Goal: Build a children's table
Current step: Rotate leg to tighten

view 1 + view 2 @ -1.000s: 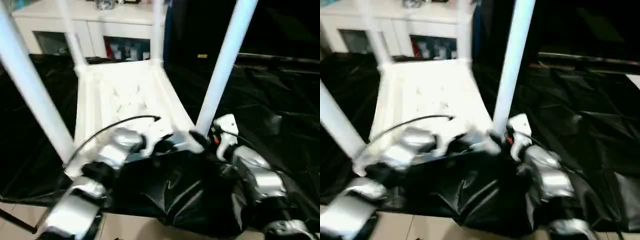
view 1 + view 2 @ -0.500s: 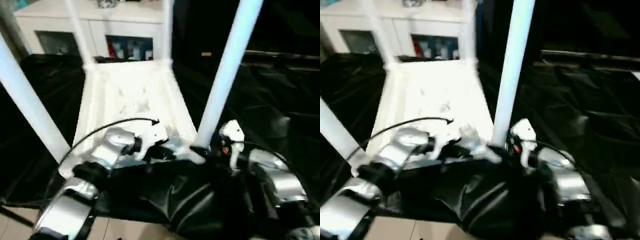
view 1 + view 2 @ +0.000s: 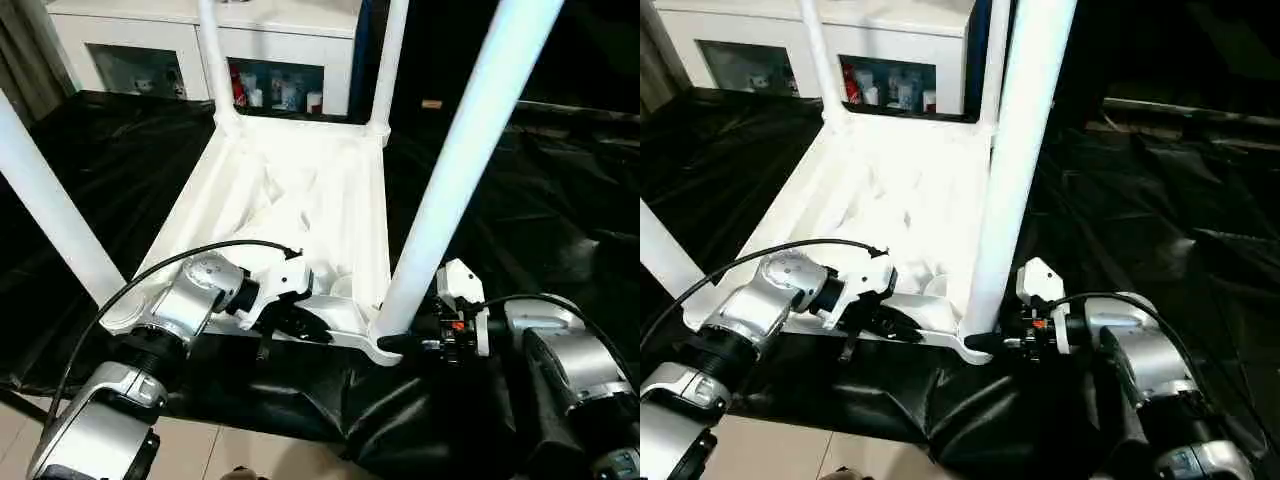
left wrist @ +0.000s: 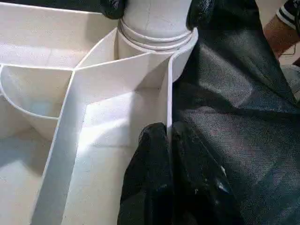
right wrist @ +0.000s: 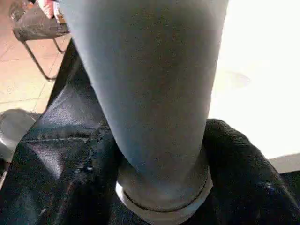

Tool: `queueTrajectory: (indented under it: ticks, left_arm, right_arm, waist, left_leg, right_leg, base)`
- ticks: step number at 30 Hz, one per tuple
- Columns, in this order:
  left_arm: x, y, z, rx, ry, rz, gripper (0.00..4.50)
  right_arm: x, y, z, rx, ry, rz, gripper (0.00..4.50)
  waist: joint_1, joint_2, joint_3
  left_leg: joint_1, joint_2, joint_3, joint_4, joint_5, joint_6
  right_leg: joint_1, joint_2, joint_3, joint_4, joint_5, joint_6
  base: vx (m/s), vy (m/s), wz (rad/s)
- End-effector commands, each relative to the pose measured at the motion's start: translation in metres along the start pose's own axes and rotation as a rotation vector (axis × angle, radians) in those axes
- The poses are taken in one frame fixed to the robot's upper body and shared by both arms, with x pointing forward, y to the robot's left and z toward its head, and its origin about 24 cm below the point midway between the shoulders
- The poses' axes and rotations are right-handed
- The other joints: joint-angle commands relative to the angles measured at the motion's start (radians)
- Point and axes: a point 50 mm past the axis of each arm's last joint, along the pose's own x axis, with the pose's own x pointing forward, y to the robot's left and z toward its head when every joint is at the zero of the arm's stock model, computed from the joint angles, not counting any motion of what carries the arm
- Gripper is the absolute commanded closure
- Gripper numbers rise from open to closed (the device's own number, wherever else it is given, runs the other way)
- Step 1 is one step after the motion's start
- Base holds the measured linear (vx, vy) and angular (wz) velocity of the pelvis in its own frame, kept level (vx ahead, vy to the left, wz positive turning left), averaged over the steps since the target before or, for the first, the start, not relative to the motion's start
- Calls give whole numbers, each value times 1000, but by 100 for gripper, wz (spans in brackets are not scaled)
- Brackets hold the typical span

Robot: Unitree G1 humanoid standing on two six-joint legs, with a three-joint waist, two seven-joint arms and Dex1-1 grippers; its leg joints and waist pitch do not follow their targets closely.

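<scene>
Tabletop (image 3: 300, 200): laid upside down on the black-draped surface (image 3: 560, 220), ribbed underside up, long axis running away from the robot.
Legs: four seated in the corner sockets, pointing up; near-right leg (image 3: 450, 190) at the front corner.
Left tool (image 4: 164, 140): fingers together, pinched on the near rim wall.
Right tool (image 3: 985, 342): clamped around the near-right leg's base.
Handling: judged light, stiff, smooth hollow plastic; best taken low on a leg or by the rim.

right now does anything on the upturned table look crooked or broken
Nothing stands out. The tabletop lies underside up on the black cloth, all four legs stand in their corner sockets, and no rib looks cracked.
</scene>
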Motion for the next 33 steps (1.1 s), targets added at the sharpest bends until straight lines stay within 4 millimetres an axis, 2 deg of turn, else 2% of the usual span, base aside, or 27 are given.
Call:
queueTrajectory:
  ticks: [1, 4, 7, 8, 10, 11, 12, 13, 14, 15, 17, 18, 20, 21, 22, 24, 25, 26, 28, 29, 30, 31, 32, 33]
  left_arm:
    - [6, -4, 12, 26, -81, -62, 450]
    - [7, -5, 11, 19, -87, -61, 450]
    - [7, -6, 11, 16, -91, -58, 450]
    - [8, -3, 11, 10, -101, -12, 450]
    - [10, 2, 11, 10, -96, 60, 450]
    - [14, 12, 12, 3, -82, 176, 450]
    - [14, 13, 12, 3, -82, 193, 450]
    - [17, 18, 14, 1, -88, 253, 450]
    - [20, 22, 17, -13, -98, 302, 450]
    - [21, 22, 17, -15, -101, 310, 450]
    - [39, 30, 30, -48, -147, 421, 450]
    - [44, 31, 33, -53, -156, 441, 450]
    - [52, 33, 39, -61, -166, 473, 450]
    - [56, 33, 41, -60, -167, 482, 450]
    - [61, 32, 43, -51, -167, 469, 450]
    - [65, 30, 44, -36, -162, 446, 450]
    - [65, 29, 44, -23, -149, 426, 450]
    - [65, 29, 43, -15, -139, 415, 450]
    - [63, 27, 40, -3, -123, 391, 450]
    - [61, 26, 37, 0, -112, 372, 450]
    - [57, 25, 34, 2, -103, 342, 450]
    - [54, 23, 32, 2, -95, 317, 450]
    - [51, 21, 30, 17, -91, 277, 450]
    - [48, 19, 28, 29, -88, 253, 450]
  right_arm:
    - [1, 1, 0, 18, -2, 22, 214]
    - [2, 4, -2, 37, -5, 39, 217]
    - [2, 5, -4, 47, -9, 43, 217]
    - [4, 7, -6, 57, -22, 24, 218]
    - [6, 7, -9, 69, -32, -20, 218]
    - [11, 1, -14, 79, -26, -137, 218]
    - [12, 0, -15, 81, -25, -156, 218]
    - [15, -4, -18, 99, -24, -236, 218]
    - [19, -8, -21, 124, -26, -307, 220]
    - [20, -8, -22, 131, -27, -322, 220]
    - [40, -14, -30, 235, -35, -545, 237]
    - [45, -15, -31, 252, -34, -589, 238]
    - [53, -16, -31, 280, -35, -653, 240]
    - [57, -16, -31, 293, -37, -671, 240]
    - [62, -16, -28, 291, -47, -673, 240]
    - [69, -15, -22, 272, -72, -655, 240]
    - [70, -15, -18, 235, -84, -622, 240]
    - [71, -14, -16, 211, -87, -602, 207]
    - [69, -14, -13, 196, -96, -564, 173]
    - [65, -14, -11, 204, -116, -534, 173]
    - [60, -13, -9, 202, -132, -491, 171]
    - [55, -13, -6, 188, -134, -452, 156]
    - [49, -11, -5, 163, -122, -397, 141]
    - [46, -9, -4, 145, -110, -363, 141]
  waist:
    - [-3, -16, -60]
    - [-1, -17, -63]
    - [-1, -16, -63]
    - [0, -12, -63]
    - [1, -14, -61]
    - [-2, -15, -59]
    - [-7, -26, -56]
    - [-7, -24, -53]
    - [-11, -30, -53]
    - [-12, -28, -53]
    - [-26, -28, -50]
    - [-34, -30, -50]
    - [-45, -34, -50]
    - [-47, -37, -50]
    - [-50, -34, -49]
    - [-53, -33, -49]
    - [-54, -33, -50]
    - [-54, -31, -50]
    - [-55, -31, -53]
    - [-53, -30, -54]
    - [-52, -19, -54]
    - [-53, -26, -55]
    - [-51, -25, -55]
    - [-49, -19, -57]
  left_leg:
    - [18, 47, -17, -72, -207, 54]
    - [14, 45, -15, -68, -163, 70]
    - [14, 44, -15, -67, -158, 75]
    - [15, 44, -15, -67, -161, 75]
    - [16, 45, -16, -69, -176, 69]
    - [15, 44, -18, -70, -191, 60]
    - [15, 42, -16, -71, -208, 57]
    - [18, 39, -18, -72, -231, 47]
    - [22, 37, -22, -74, -259, 22]
    - [20, 37, -24, -76, -257, 18]
    - [18, 35, -28, -80, -276, 5]
    - [22, 33, -28, -79, -294, -2]
    - [22, 31, -34, -80, -324, -1]
    - [24, 32, -33, -80, -330, 2]
    - [28, 31, -33, -80, -342, 7]
    - [23, 32, -36, -84, -348, 9]
    - [25, 33, -36, -85, -358, 12]
    - [26, 34, -36, -85, -362, 13]
    - [20, 36, -35, -87, -350, 18]
    - [21, 37, -35, -88, -344, 21]
    - [23, 37, -33, -88, -343, 24]
    - [19, 37, -32, -87, -336, 32]
    - [20, 38, -31, -88, -331, 35]
    - [19, 40, -31, -87, -323, 42]
  right_leg:
    - [44, -68, 41, -69, -254, -211]
    - [48, -67, 40, -61, -190, -224]
    - [48, -66, 40, -61, -182, -227]
    - [47, -66, 39, -61, -188, -227]
    - [46, -67, 40, -66, -209, -220]
    - [45, -68, 39, -69, -238, -213]
    - [40, -67, 39, -75, -270, -204]
    - [39, -67, 37, -79, -319, -194]
    - [39, -72, 37, -90, -426, -156]
    - [40, -72, 37, -90, -440, -146]
    - [37, -70, 35, -96, -483, -123]
    - [32, -69, 34, -101, -514, -112]
    - [33, -70, 30, -110, -574, -84]
    - [29, -70, 31, -113, -577, -81]
    - [25, -70, 30, -117, -581, -80]
    - [29, -70, 29, -118, -576, -74]
    - [27, -70, 30, -118, -568, -74]
    - [26, -70, 31, -118, -562, -77]
    - [33, -70, 33, -113, -507, -94]
    - [33, -70, 34, -112, -486, -100]
    - [33, -69, 36, -109, -445, -119]
    - [38, -68, 36, -104, -408, -133]
    - [39, -68, 37, -103, -394, -140]
    - [42, -67, 37, -100, -363, -154]
  base:
    - [0, 0, 0]
    - [0, 0, 0]
    - [0, 0, 0]
    - [0, 0, 0]
    - [0, 0, 0]
    - [0, 0, 0]
    - [0, 0, 0]
    - [0, 0, 0]
    - [0, 0, 0]
    - [0, 0, 0]
    - [0, 0, 0]
    - [0, 0, 0]
    - [0, 0, 0]
    - [0, 0, 0]
    - [0, 0, 0]
    - [0, 0, 0]
    - [0, 0, 0]
    - [0, 0, 0]
    - [0, 0, 0]
    - [0, 0, 0]
    - [0, 0, 0]
    - [0, 0, 0]
    - [0, 0, 0]
    - [0, 0, 0]
